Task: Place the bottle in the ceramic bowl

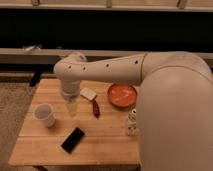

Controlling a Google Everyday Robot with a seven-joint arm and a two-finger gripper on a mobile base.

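I am looking at a wooden table (107,145) with the arm (115,70) reaching across it from the right. The gripper (71,106) is hanging straight down over the table's left half, at about 3 o'clock from the white cup (45,115) and apart from it. I cannot tell whether it is parted or closed, and I am seeing nothing in it. The bottle (132,123) is standing upright near the table's right edge, at roughly 5 o'clock from the ceramic bowl (122,95) and outside it. A pale block (88,93) and a dark red oblong thing (96,109) are lying between gripper and bowl. A black phone (73,140) is lying at 6 o'clock from the gripper.
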